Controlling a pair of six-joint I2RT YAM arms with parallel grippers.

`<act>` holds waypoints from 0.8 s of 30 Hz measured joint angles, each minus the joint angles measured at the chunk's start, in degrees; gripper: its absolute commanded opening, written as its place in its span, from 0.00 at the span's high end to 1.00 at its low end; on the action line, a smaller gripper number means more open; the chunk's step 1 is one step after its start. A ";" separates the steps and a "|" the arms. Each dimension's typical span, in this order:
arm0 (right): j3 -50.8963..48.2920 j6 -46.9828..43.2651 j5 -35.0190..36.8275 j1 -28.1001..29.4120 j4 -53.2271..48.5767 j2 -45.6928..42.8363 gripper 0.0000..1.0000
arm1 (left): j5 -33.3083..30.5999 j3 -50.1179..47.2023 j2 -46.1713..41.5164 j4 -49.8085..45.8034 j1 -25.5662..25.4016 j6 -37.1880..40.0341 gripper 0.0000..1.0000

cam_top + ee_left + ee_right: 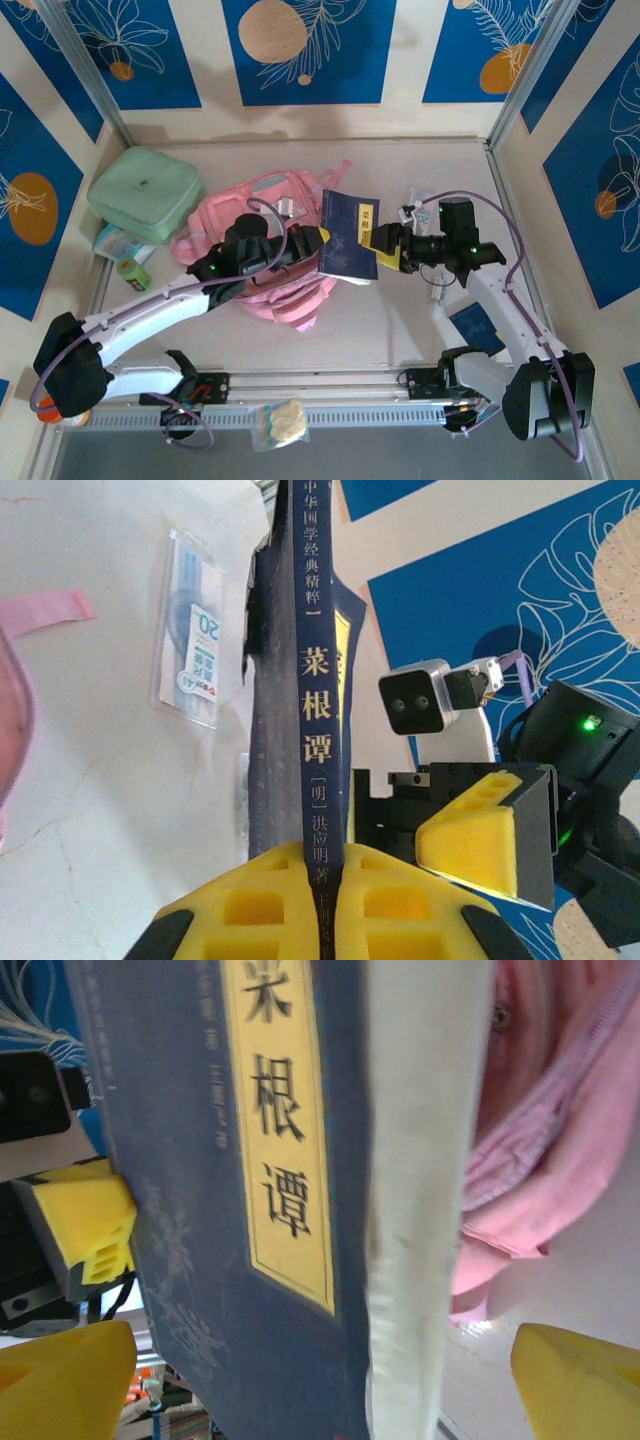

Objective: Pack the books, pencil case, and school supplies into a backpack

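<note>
- The navy book (348, 238) is pinched tight at its spine by the left gripper (328, 875), over the pink backpack (290, 300).
- The right gripper (383, 250) is spread wide, nothing gripped.

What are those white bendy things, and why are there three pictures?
They are two robot arms bolted to a table. One picture looks down from above; the other two come from little cameras on each arm's wrist. The left tool is pinching a dark blue book. The right tool is wide open, with the book in the gap. On the table lies a pink backpack, with a green case beside it.
</note>
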 measured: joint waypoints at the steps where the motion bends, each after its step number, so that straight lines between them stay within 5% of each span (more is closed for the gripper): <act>1: -0.09 0.74 -0.68 0.00 1.42 0.74 0.00 | 0.24 0.20 0.42 0.85 0.00 -0.61 1.00; 13: -4.57 15.23 -7.85 0.50 23.47 5.35 0.00 | 0.52 2.84 2.91 6.40 -0.46 -4.42 1.00; 24: -5.86 21.94 -10.60 -0.63 29.68 0.15 0.19 | -3.52 2.58 0.52 0.57 -0.11 -0.35 1.00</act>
